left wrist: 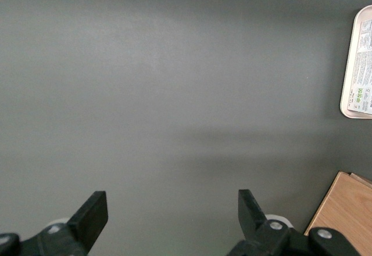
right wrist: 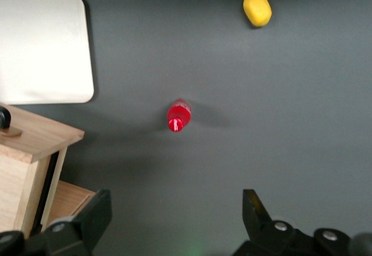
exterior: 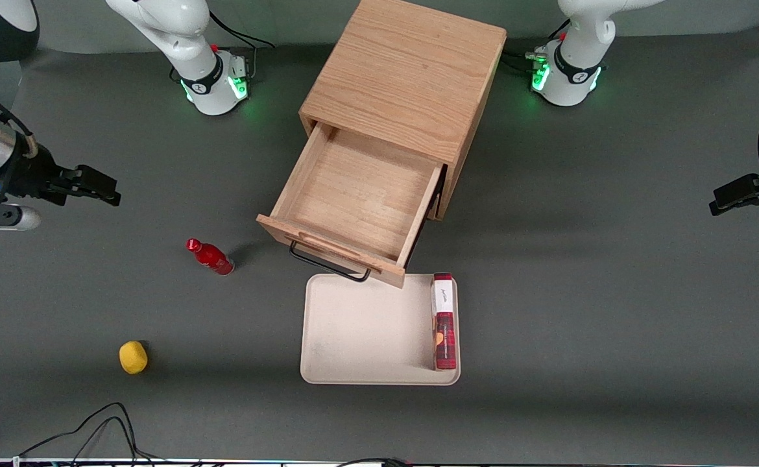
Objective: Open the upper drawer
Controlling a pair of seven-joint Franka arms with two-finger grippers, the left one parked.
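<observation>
The oak cabinet [exterior: 405,78] stands mid-table. Its upper drawer [exterior: 353,194], a shallow light-wood box, is pulled far out and holds nothing. Its thin black wire handle [exterior: 327,263] hangs over the tray's edge. My right gripper [exterior: 110,189] is open and holds nothing. It hovers above the table, well off from the drawer toward the working arm's end. In the right wrist view my gripper [right wrist: 177,206] is open over bare mat, with the drawer's front corner [right wrist: 35,134] and handle [right wrist: 4,118] beside it.
A cream tray [exterior: 360,331] lies in front of the drawer with a red box [exterior: 444,321] on it. A red bottle [exterior: 211,257] stands beside the drawer. A yellow object [exterior: 133,357] lies nearer the front camera. Cables [exterior: 94,428] run along the front edge.
</observation>
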